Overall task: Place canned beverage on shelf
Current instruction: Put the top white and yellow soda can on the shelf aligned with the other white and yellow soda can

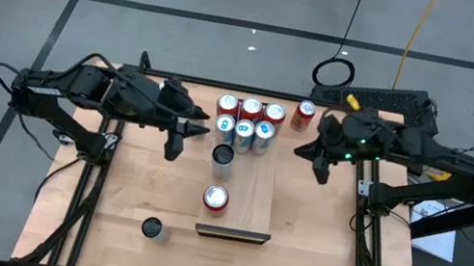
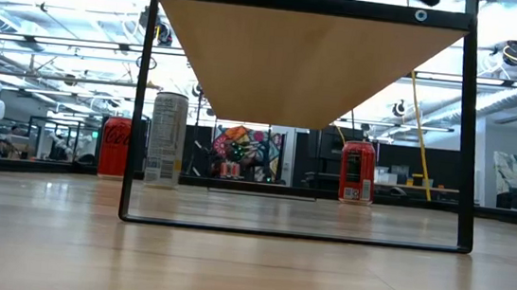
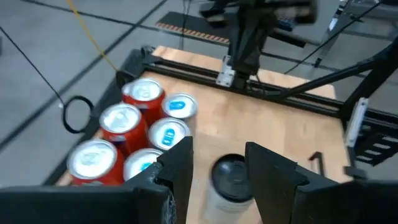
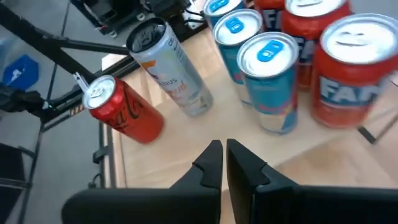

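The shelf is a pale-wood board on black legs with a dark strip at its near end. At its far end stand three red cans and three blue cans. Nearer stand a silver can with a dark top and a red can. My left gripper hangs open, high over the shelf's left edge. In the left wrist view its fingers frame the silver can far below, touching nothing. My right gripper is shut and empty, raised over the shelf's right edge.
One red can stands at the far right, beside the shelf. A dark-topped can stands on the tabletop at the near left. In the low view, cans show on the table beyond the shelf's legs.
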